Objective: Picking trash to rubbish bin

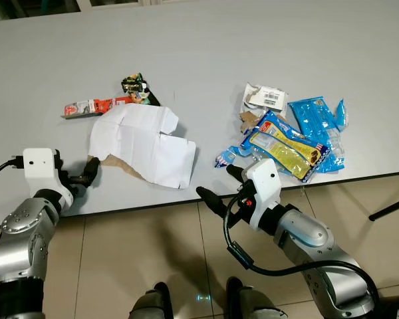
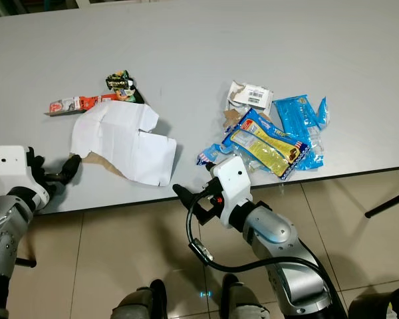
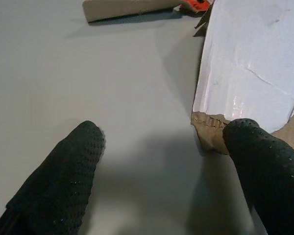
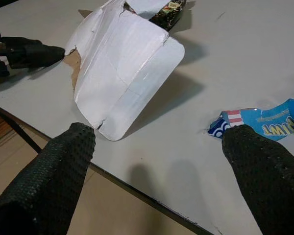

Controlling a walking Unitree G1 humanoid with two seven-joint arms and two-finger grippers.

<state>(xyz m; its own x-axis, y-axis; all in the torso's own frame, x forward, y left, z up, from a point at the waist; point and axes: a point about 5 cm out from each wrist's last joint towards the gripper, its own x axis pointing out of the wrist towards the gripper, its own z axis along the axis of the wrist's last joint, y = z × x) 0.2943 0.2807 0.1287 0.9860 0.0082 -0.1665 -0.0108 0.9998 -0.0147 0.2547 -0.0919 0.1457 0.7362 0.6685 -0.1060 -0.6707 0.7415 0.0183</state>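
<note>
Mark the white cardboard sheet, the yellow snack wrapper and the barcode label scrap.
white cardboard sheet [image 1: 143, 143], left eye view, middle of its white face.
yellow snack wrapper [image 1: 282, 153], left eye view, centre of the yellow panel.
barcode label scrap [image 1: 271, 99], left eye view, on the printed barcode.

Table [image 1: 266, 40]: pale grey top, near edge above a tiled floor [image 1: 166, 246].
White cardboard sheet [image 1: 143, 143]: flat, torn brown edge just beyond the left gripper [image 1: 86, 174].
Red packet [image 1: 93, 106]: past the sheet, farther from that gripper.
Dark wrapper [image 1: 134, 85]: beside the red packet.
Blue and yellow wrappers [image 1: 289, 143]: heaped just past the right gripper [image 1: 219, 186].
</note>
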